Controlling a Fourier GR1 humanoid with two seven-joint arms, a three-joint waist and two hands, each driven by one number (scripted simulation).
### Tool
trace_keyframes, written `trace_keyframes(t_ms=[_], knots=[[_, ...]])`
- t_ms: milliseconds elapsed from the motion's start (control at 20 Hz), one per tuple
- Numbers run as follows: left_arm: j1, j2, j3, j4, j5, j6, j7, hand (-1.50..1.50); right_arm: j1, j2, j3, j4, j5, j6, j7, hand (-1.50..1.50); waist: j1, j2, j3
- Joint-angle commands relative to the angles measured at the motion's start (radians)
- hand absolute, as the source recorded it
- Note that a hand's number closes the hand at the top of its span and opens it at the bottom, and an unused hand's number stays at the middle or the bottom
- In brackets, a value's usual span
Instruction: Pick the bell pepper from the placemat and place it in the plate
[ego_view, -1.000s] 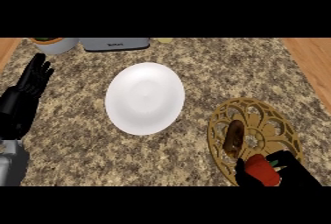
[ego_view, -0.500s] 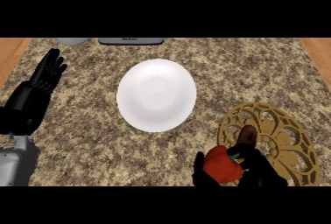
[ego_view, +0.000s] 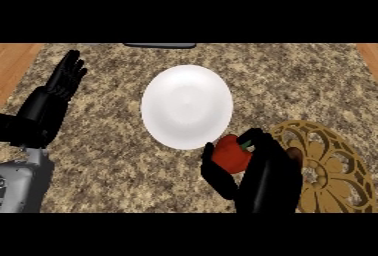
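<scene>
1. Bell pepper (ego_view: 231, 154): red and glossy, with a short dark green stem at its upper right. It is held above the counter, just off the lower right rim of the plate, between plate and placemat.
2. Right hand (ego_view: 258, 172): black, coming up from the lower edge of the view. Its thumb curls along the pepper's left side and its fingers wrap over the stem side, so it is clamped on the pepper. The hand hides the lower part of the pepper.
3. Plate (ego_view: 187, 106): white, plain and round, showing taller than wide. It lies flat at the middle of the counter, and its lower right rim is just beside the held pepper.
4. Placemat (ego_view: 332, 172): golden tan, round, with open scrolled cut-work. It lies at the lower right and is partly covered by the right hand and forearm. A small dark brown patch shows on it just right of the fingers; what it is cannot be told.
5. Left hand (ego_view: 55, 97): black, at the left edge, fingers straight and spread, pointing up, resting well apart from the plate. Its grey forearm (ego_view: 22, 185) shows below.
6. Counter (ego_view: 111, 165): speckled brown and beige stone. Strips of orange-brown wood (ego_view: 16, 62) show at the upper left and upper right corners.
7. Dark grey object (ego_view: 159, 45): only its lower edge shows at the top of the counter, well behind the plate.
</scene>
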Motion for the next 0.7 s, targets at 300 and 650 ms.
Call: trace_keyframes(t_ms=[300, 650], knots=[[-0.051, -0.016, -0.022, -0.002, 0.004, -0.008, 0.018, 0.00, -0.326, 0.011, -0.225, 0.328, -0.206, -0.067, 0.246, 1.50, 0.050, 0.007, 0.002], [-0.089, -0.013, -0.017, 0.029, -0.002, -0.010, 0.014, 0.00, -0.493, 0.011, -0.353, 0.662, -0.344, -0.123, 0.162, 1.50, 0.058, 0.015, 0.003]])
